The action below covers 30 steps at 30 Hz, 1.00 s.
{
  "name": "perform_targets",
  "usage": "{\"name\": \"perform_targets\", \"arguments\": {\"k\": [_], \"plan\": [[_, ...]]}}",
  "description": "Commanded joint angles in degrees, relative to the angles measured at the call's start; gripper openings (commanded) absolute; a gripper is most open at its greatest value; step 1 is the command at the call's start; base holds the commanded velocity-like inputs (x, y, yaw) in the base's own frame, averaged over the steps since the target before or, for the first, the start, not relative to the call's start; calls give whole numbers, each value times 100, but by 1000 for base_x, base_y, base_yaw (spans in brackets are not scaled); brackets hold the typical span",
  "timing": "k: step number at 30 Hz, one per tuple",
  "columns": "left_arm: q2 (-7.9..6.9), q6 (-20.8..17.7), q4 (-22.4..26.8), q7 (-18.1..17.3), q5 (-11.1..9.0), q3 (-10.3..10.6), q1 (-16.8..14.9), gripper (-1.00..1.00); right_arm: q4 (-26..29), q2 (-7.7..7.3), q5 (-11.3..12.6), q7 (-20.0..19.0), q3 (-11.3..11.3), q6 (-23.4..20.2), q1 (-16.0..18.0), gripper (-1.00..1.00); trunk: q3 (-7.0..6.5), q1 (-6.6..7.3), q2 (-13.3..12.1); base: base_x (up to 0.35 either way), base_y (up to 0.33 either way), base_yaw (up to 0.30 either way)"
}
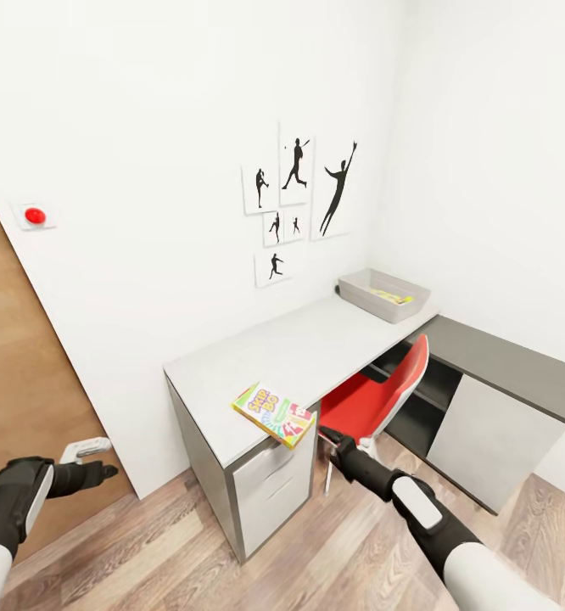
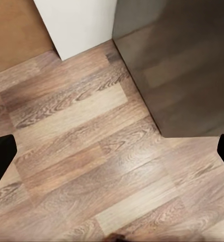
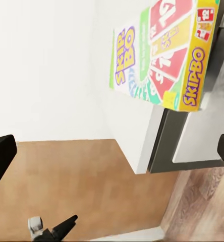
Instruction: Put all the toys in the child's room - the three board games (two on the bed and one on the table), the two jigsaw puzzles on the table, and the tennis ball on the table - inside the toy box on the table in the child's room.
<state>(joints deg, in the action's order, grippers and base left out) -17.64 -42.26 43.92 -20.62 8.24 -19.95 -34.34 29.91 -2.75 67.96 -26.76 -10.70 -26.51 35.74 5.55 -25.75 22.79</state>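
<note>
a skip-bo board game [image 1: 273, 413] lies flat at the near corner of the pale grey bench [image 1: 316, 344], one end overhanging the edge. the right pincer [image 1: 325, 436] hangs just beside and below that overhanging end, apart from it, its fingers [image 3: 1, 156] spread. the toy box [image 1: 383, 294] sits at the bench's far end, well apart. the left pincer [image 1: 104, 469] hovers over the wood floor [image 2: 92, 166] near the door [image 1: 19, 356], spread and empty.
</note>
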Motion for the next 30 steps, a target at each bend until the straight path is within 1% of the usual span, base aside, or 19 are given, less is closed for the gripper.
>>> {"name": "perform_targets", "arguments": {"k": [1,6,10,16,20,22,30], "plan": [[6,-19,-1,-58,62,-19,-7,100,-36,-10,34,59,-28,-144,67,100,13,-4,13,0,0,0],[6,-22,-22,-64,56,-16,-7,100,-86,-7,33,326,-22,-365,211,100,13,-4,13,0,0,0],[13,-24,-30,-67,56,-11,-4,100,-150,-12,21,501,-26,-440,426,100,13,-4,13,0,0,0],[15,-19,-77,-67,56,-9,-3,100,-213,-26,-8,541,-27,-466,526,100,13,-4,13,0,0,0],[21,-12,-104,-66,58,-9,-3,100,-221,-154,10,480,-34,-470,530,100,13,-4,13,0,0,0],[21,-11,-108,-65,58,-9,-3,100,-222,-180,8,471,-36,-470,530,100,13,-4,13,0,0,0],[29,-12,-117,-65,56,5,-3,100,-223,-197,-9,522,-40,-464,528,100,13,-4,13,48,54,0]]}}
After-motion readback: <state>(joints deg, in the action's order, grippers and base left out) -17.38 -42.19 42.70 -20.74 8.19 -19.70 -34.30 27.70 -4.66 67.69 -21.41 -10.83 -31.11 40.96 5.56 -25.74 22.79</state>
